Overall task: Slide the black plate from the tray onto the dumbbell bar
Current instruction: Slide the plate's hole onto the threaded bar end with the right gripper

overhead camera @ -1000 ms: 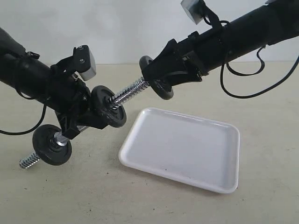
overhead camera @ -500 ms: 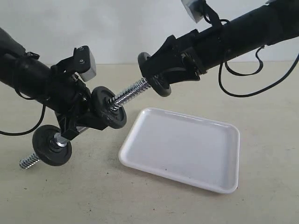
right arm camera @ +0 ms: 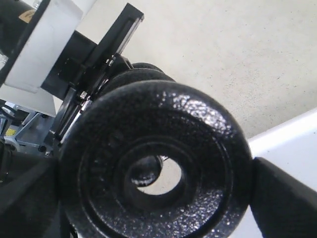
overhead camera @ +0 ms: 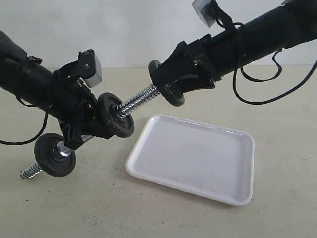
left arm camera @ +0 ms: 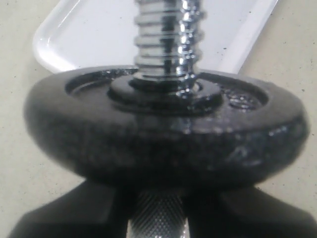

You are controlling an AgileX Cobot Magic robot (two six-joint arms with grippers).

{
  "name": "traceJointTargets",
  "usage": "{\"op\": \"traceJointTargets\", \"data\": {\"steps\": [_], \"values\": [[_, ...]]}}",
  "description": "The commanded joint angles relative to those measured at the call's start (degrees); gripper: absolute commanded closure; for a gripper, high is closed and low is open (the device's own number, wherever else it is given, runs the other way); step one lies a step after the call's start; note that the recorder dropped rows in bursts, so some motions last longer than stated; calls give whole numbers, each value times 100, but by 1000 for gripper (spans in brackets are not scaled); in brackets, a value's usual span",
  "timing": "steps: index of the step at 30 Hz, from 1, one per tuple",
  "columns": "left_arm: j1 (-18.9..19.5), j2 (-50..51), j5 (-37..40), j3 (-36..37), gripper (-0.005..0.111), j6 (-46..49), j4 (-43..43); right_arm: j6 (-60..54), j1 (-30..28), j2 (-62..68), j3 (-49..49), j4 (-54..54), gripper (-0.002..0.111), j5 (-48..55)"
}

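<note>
A pebbled, faintly glossy cast-metal finish is shown by the round black weight plate [right arm camera: 153,163]. The threaded chrome dumbbell bar [left arm camera: 166,39] is seen mirror-bright, and knurled at its grip. The white rectangular tray [overhead camera: 198,158] appears as smooth glossy plastic, the beige table [overhead camera: 99,208] as matt.

Robot lab bench setup. Plain beige tabletop [overhead camera: 74,208] fills the lower frame and a bare white wall [overhead camera: 124,29] runs across the top. Black left arm [overhead camera: 25,79] enters from the upper left, black right arm [overhead camera: 267,29] from the upper right. Each has a small grey camera box [overhead camera: 92,69] on its wrist. Loose black cable [overhead camera: 252,103] hangs under the right arm. White tray [overhead camera: 198,153] sits at lower centre as a staged prop.
</note>
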Motion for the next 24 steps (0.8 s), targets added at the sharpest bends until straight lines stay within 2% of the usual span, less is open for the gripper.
{"op": "traceJointTargets", "data": {"steps": [1, 8, 19, 24], "values": [[-8, -311, 0, -146, 102, 23, -752, 40, 128, -146, -44, 259, 107, 142], [-8, -311, 1, -146, 102, 23, -866, -116, 594, -146, -44, 294, 107, 142], [-8, -311, 56, -146, 102, 23, -888, -154, 579, -146, -57, 522, 107, 142], [-8, -311, 127, -146, 102, 204, -1279, -154, 617, -146, -57, 401, 107, 142]]}}
